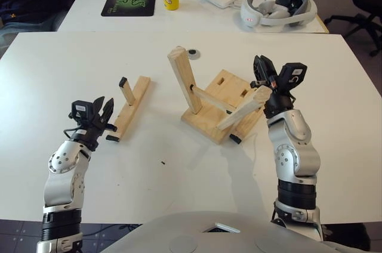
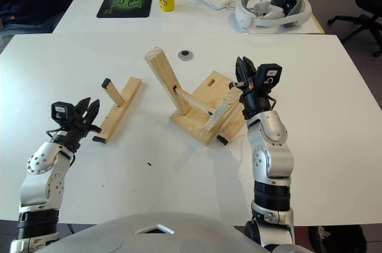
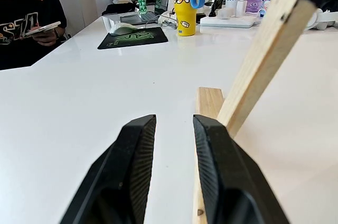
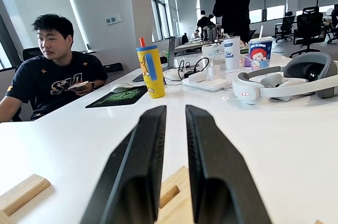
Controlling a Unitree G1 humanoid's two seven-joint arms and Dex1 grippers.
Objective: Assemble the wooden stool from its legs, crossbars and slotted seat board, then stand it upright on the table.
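While the right hand point(image 1: 259, 63) hung over the half-built stool point(image 1: 227, 86), fingers only slightly apart and gripping nothing, the left hand point(image 1: 104, 110) was the one that mattered imo. It sat part open and empty, with the loose leg piece point(image 1: 132, 105) lying flat on the desk point(image 1: 71, 68) just beside its inner finger. That piece's long axis ran straight ahead, away from the fingertips, so I'd guess a small sideways shift and a move down would get it straddled.
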